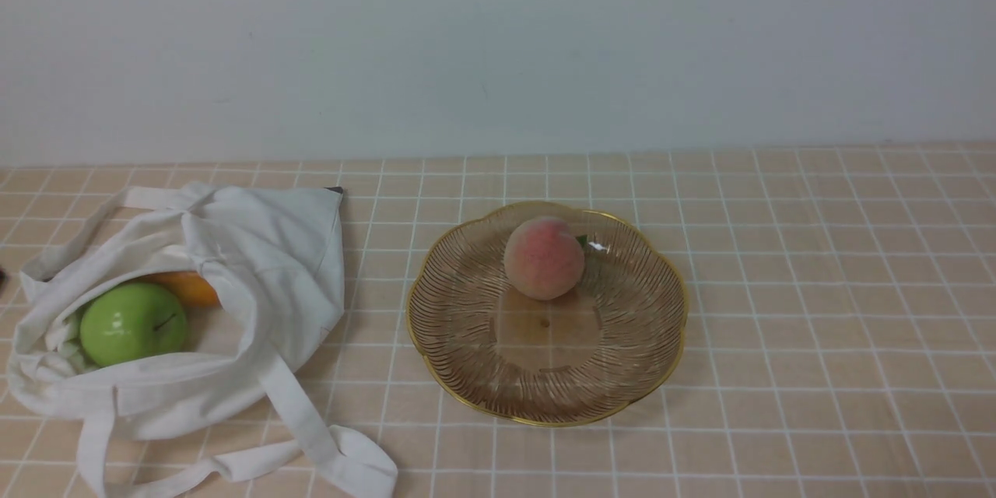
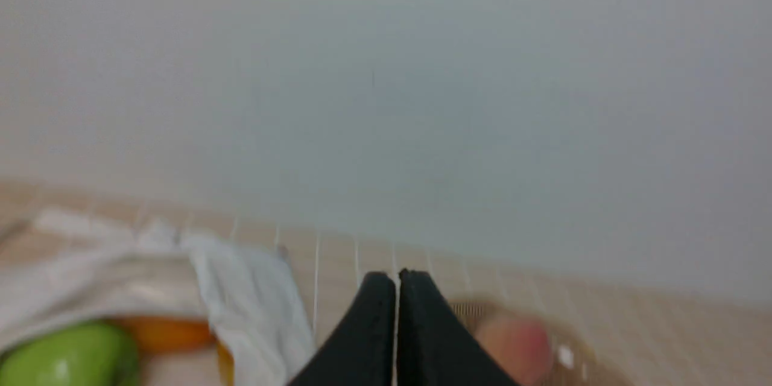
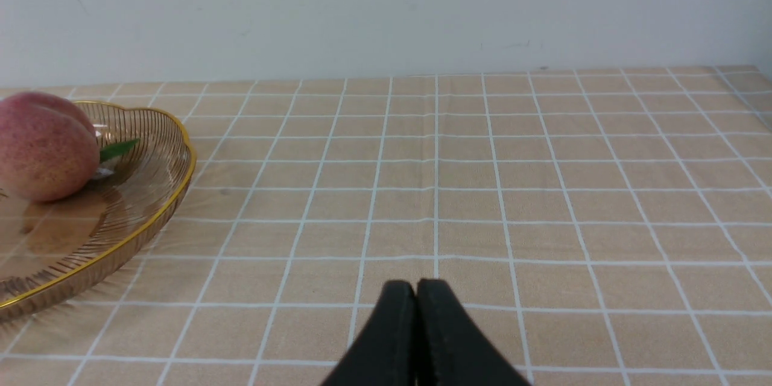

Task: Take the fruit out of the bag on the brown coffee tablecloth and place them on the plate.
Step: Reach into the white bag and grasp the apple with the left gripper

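The white cloth bag [image 1: 257,264] lies open on the peach-tan checked tablecloth [image 1: 817,288] at the left. Inside its mouth sit a glossy green apple [image 1: 134,323] and, behind it, an orange-yellow fruit [image 1: 187,288]. The amber glass plate [image 1: 467,342] with a gold rim stands in the middle and holds a pink peach [image 1: 543,258]. Neither gripper shows in the front view. My left gripper [image 2: 396,280] is shut and empty, above the cloth between the bag [image 2: 241,289] and the plate; the view is blurred. My right gripper [image 3: 416,289] is shut and empty, right of the plate [image 3: 151,193].
A plain pale wall [image 1: 498,39] runs along the back of the table. The bag's long straps [image 1: 311,436] trail over the cloth toward the front left. Bare tablecloth lies right of the plate.
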`<state>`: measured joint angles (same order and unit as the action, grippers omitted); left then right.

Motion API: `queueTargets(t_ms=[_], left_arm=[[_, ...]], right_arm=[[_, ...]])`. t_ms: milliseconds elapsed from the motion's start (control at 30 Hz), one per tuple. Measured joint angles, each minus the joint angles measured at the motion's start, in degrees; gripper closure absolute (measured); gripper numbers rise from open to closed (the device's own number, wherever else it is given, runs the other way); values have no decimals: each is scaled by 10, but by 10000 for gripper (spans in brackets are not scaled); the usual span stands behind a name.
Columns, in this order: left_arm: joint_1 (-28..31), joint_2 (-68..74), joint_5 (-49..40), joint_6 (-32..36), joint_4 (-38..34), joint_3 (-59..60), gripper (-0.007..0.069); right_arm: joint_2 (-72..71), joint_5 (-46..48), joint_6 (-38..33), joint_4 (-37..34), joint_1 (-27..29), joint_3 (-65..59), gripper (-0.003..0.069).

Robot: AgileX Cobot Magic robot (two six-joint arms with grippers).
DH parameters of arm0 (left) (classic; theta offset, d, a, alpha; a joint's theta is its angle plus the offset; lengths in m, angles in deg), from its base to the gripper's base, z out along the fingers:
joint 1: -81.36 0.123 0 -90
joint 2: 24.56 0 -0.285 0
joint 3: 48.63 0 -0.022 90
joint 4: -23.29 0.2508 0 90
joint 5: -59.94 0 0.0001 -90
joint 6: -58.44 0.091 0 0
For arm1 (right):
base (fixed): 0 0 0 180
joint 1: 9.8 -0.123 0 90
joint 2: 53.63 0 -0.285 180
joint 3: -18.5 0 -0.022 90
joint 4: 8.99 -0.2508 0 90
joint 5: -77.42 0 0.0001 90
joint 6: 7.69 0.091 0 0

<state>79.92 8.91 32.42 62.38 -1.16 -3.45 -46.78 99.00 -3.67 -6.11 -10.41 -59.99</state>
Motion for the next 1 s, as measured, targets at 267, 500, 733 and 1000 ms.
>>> queueTargets(t_ms=[267,500,733,1000], left_arm=[[3,302,-209,2,103,-167,632],[82,455,-218,-1,106,-230,618],[109,564,-151,85,103,-260,608],[109,664,-72,153,105,-260,442]], right_arm=[[0,0,0,0,0,0,674],[0,0,0,0,0,0,674],[0,0,0,0,0,0,674],[0,0,0,0,0,0,674]])
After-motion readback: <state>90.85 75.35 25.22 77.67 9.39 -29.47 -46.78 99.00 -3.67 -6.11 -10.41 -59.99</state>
